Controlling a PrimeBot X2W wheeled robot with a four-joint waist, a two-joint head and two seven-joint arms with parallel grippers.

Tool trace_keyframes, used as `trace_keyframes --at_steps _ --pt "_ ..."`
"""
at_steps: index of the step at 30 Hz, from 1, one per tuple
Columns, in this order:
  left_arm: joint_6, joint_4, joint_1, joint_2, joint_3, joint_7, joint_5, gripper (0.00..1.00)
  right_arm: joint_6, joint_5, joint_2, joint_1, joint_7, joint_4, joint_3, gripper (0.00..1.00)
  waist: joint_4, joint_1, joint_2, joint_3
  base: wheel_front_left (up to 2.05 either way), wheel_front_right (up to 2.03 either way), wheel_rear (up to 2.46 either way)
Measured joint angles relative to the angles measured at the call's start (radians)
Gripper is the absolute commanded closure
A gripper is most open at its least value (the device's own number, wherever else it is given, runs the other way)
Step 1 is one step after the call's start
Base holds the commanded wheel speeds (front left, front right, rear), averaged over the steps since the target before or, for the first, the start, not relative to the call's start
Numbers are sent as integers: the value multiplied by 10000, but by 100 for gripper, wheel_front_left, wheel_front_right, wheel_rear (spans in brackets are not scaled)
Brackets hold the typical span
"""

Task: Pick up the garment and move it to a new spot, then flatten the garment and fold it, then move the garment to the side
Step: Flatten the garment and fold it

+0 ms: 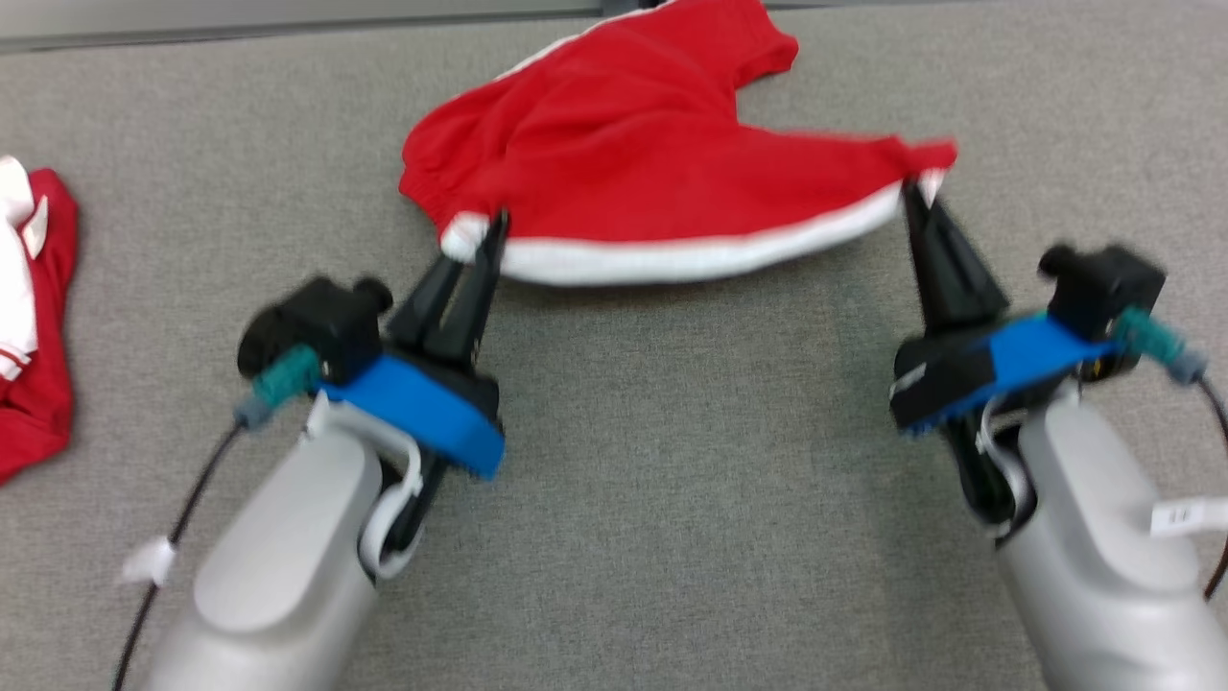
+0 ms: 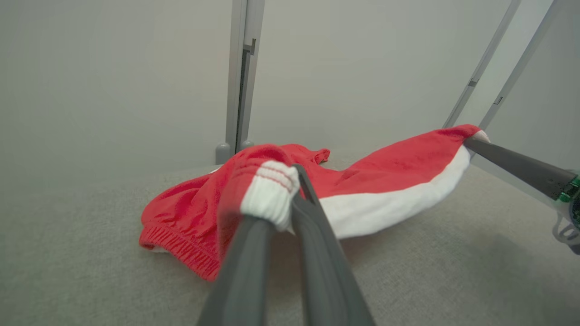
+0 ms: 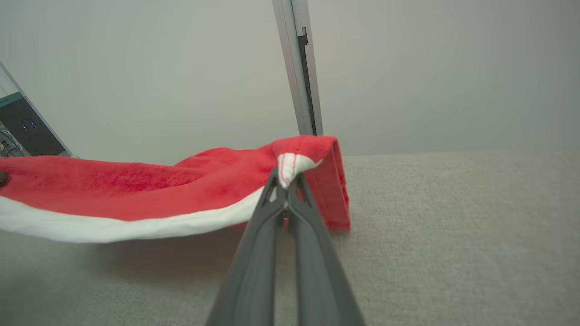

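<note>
Red shorts are trailing on the grey table with the left gripper clamping one bunched hem corner and the right gripper pinching only the other tip, which is probably risking slipping free if tension builds.

A grey, felt-like surface carries everything. Toward twelve o'clock a red garment with a white band lies bunched on it. The garment's far part and its elastic waistband at eleven o'clock rest on the cloth, while the near white edge hangs raised above the surface. At nine o'clock a second red-and-white garment lies crumpled, well apart from the first.
</note>
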Motion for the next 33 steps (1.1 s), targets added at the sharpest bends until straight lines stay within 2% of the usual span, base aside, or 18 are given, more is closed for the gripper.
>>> trace_keyframes --at_steps 1,2,6,9,16,24,33 --pt "0 0 0 0 0 0 0 100 0 0 0 0 0 0 0 100 0 0 0 0 0 0 0" --pt "35 -199 822 -96 169 -2 173 100 0 2 4 810 0 -301 92 100 23 1 0 -237 0 0 0" --pt "35 -366 2306 -255 274 0 525 100 0 77 6 2203 0 -834 71 100 51 0 -1 -712 0 0 0" --pt "36 -479 2865 -360 385 0 616 100 0 -33 0 2821 0 -1032 48 100 54 0 -1 -949 0 0 0" --pt "25 -740 4913 -702 512 -2 819 100 0 -174 178 5323 -2 -1868 -499 100 141 -1 -2 -1894 0 0 0" --pt "-56 -1024 5800 -940 138 -2 1018 100 0 -424 456 7077 0 -2913 -1267 100 216 3 -2 -2264 0 0 0" --pt "-63 -1315 5975 -951 146 -2 1116 100 2 -491 564 7405 6 -3229 -1687 100 395 3 0 -2329 0 0 0"
